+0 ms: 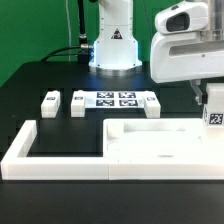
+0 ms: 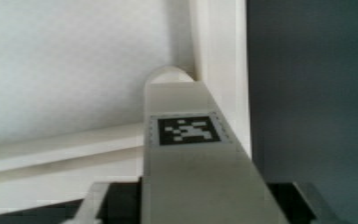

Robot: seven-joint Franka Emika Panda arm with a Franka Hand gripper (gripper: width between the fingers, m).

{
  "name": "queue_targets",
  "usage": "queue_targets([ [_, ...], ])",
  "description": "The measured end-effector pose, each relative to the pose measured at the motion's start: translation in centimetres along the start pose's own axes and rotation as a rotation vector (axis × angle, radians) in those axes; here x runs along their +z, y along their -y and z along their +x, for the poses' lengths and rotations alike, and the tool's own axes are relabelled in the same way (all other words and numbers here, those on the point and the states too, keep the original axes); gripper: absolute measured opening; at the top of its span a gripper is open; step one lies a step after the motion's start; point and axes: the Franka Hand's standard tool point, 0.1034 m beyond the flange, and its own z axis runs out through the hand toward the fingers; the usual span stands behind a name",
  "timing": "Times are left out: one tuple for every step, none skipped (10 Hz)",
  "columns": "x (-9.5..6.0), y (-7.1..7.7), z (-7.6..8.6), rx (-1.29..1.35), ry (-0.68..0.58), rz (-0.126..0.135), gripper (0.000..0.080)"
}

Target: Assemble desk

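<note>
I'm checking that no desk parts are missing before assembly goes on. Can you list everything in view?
tabletop: one, white, front of the black table.
loose legs: three, white, flanking the marker board.
gripped leg: one, white, tagged, at the tabletop's rim.
border frame: one, white, along the table's front and the exterior view's left.
marker board: one, white, behind the tabletop.
arm: one, white, at the back.
gripper: one, apparently closed on the gripped leg.
</note>
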Motion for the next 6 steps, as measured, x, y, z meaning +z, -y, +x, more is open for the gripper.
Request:
queue_targets([
  [-0.02, -0.17, -0.13, 0.155, -0.014, 0.008, 0.0301],
  [-0.03, -0.17, -0.31, 0.321, -0.007, 0.015, 0.0301],
  [-0.01, -0.11, -0.3, 0.482, 0.003, 0.034, 0.0301],
  [0.06, -0.08, -0.28, 0.642, 0.018, 0.064, 0.0301],
  [0.08, -0.3, -0.19, 0.746, 0.026, 0.084, 0.0301],
  [0.08, -0.25, -0.26, 0.757, 0.03, 0.083, 0.0301],
])
